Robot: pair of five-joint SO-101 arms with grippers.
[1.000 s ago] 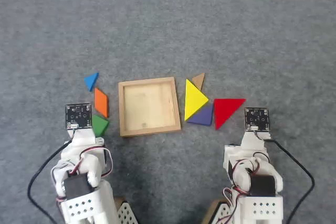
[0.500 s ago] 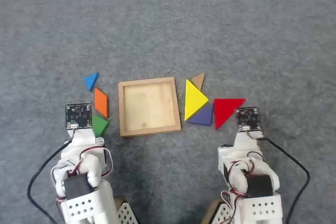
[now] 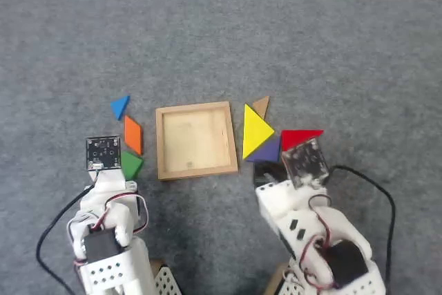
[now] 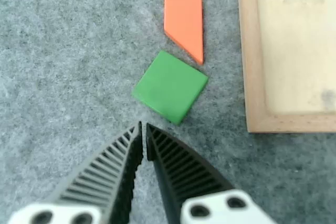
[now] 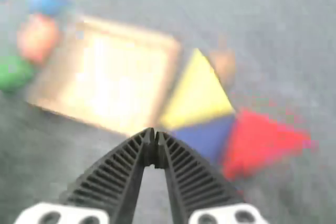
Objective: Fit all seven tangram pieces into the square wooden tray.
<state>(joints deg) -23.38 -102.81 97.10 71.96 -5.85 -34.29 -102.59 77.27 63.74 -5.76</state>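
Note:
The square wooden tray [image 3: 197,172] lies with nothing in it at the table's middle. To its left are a blue triangle [image 3: 120,106], an orange parallelogram [image 3: 132,135] and a green square [image 3: 132,165]. To its right a yellow triangle [image 3: 256,131] touches a purple triangle [image 3: 268,151], with a small brown triangle [image 3: 261,106] behind them. A red triangle [image 3: 297,135] is partly covered by the right arm [image 3: 304,162]. My left gripper [image 4: 143,127] is shut just short of the green square [image 4: 170,86]. My right gripper [image 5: 155,134] is shut, pointing at the purple triangle [image 5: 206,136] and the yellow triangle [image 5: 198,95].
Grey felt covers the whole table. The left arm [image 3: 103,153] stands beside the green square. Open felt stretches behind the pieces and between the two arm bases in front of the tray [image 4: 250,77].
The right arm has swung left and forward, so its wrist now covers the red triangle's near part. The left arm and all pieces have stayed put.

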